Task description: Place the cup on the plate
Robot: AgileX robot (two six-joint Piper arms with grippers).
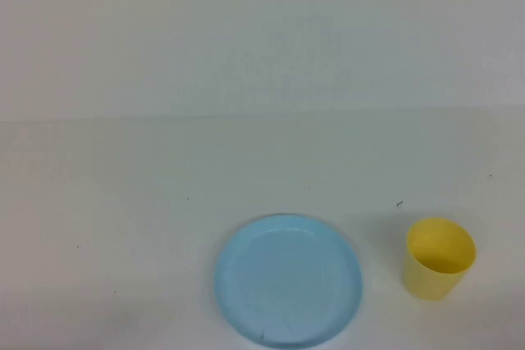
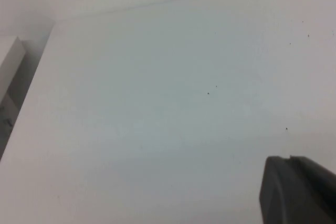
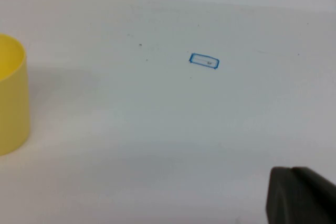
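Note:
The yellow cup (image 1: 440,257) stands upright on the white table at the front right, empty. To its left lies the light-blue plate (image 1: 288,279), apart from the cup, with nothing on it. Neither arm shows in the high view. My left gripper (image 2: 290,160) hangs over bare table, its dark fingers pressed together and shut on nothing. My right gripper (image 3: 291,171) is likewise shut and empty; in its wrist view the cup (image 3: 11,95) stands well off to one side, partly cut off by the picture's edge.
A small blue-outlined rectangle mark (image 3: 203,61) lies on the table beyond the right gripper. The table's left edge (image 2: 37,87) and a pale block (image 2: 9,64) beside it show in the left wrist view. A white wall (image 1: 262,30) rises behind the table.

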